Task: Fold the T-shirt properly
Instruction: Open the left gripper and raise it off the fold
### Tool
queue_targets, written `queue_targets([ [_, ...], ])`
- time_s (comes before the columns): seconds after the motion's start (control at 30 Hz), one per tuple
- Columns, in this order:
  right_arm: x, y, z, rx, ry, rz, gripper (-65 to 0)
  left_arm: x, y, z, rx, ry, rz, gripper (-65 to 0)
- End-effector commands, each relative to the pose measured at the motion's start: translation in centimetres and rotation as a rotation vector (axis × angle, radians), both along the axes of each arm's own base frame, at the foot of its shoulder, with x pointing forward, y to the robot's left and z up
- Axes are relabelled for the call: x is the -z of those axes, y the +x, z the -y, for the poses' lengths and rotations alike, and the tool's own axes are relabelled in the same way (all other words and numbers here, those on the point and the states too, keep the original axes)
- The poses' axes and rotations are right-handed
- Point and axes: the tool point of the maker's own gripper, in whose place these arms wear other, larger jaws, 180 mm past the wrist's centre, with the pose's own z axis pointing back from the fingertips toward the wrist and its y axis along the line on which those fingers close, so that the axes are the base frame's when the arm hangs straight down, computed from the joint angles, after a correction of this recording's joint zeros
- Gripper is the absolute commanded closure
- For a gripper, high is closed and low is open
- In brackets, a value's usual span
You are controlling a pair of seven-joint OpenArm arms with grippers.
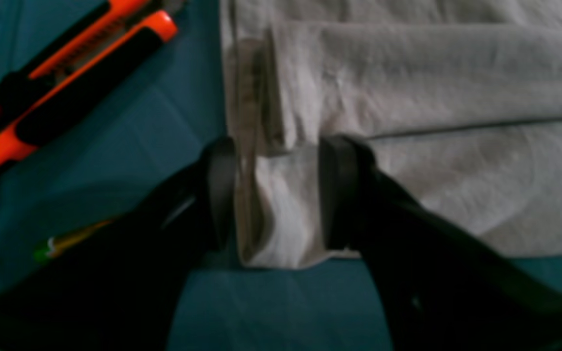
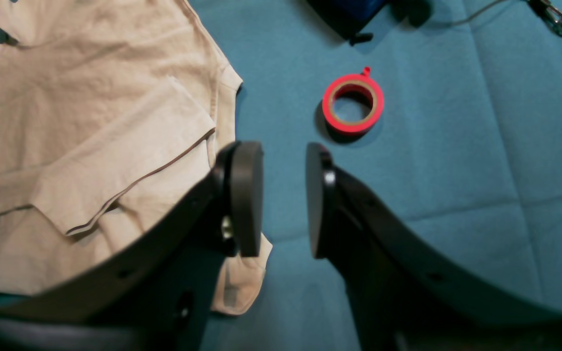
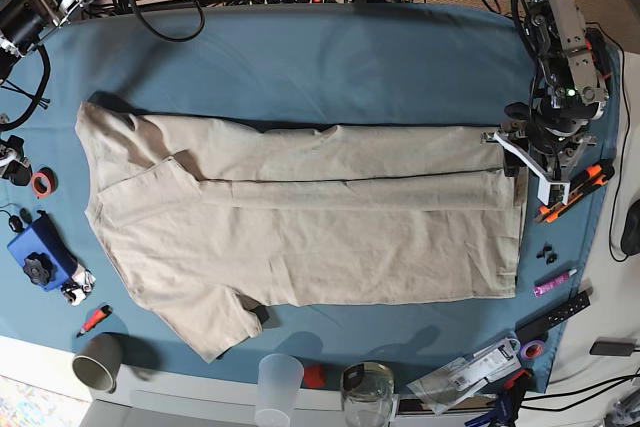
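Note:
The beige T-shirt (image 3: pixel 300 217) lies spread on the teal tablecloth (image 3: pixel 330 57), collar end to the left, its far long side folded over the middle. My left gripper (image 1: pixel 278 195) hovers above the hem's corner (image 3: pixel 518 159). Its jaws stand open, and a folded strip of the T-shirt (image 1: pixel 408 97) lies below the fingers (image 1: pixel 342 195). My right gripper (image 2: pixel 285 200) hovers open over bare cloth just off the edge of the T-shirt (image 2: pixel 90 146) at the sleeve end, with nothing between its pads.
Orange utility knives (image 1: pixel 76 73) lie just beyond the hem (image 3: pixel 575 192), with a green pen (image 1: pixel 66 241) nearby. A red tape ring (image 2: pixel 353 103) sits ahead of the right gripper (image 3: pixel 42 183). A blue box (image 3: pixel 40 252) sits at the side edge; cups (image 3: pixel 98 359) and a jar (image 3: pixel 368 392) line the front edge.

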Motion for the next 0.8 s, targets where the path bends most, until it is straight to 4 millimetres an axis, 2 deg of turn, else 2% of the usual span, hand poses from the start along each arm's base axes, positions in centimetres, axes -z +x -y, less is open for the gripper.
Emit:
queue_targets([
  [0.0,-2.4,0.9,0.8,-0.002,-0.042,0.066,-15.9,-1.5,0.9,-0.3,0.004,0.011,0.051,-26.2],
  [0.23,-0.9,2.6,-1.3,-0.08,-0.043,0.042,-15.9,-3.6,1.3,0.4,0.023,-0.003,0.106,-26.2],
  [0.4,-0.6,3.7,-3.3,-0.107,0.022,0.079,-15.9,-3.8,1.2,2.1,0.1,-0.053,0.108,-26.2],
  [0.6,3.0,3.6,-6.8,-0.115,0.123,0.065,-15.9,-4.1,1.2,3.0,0.126,-0.106,0.122,-26.2],
  [0.77,3.6,3.3,-7.1,-0.091,0.158,0.089,-15.9,-3.9,1.0,3.4,0.132,-0.129,0.113,-26.2],
])
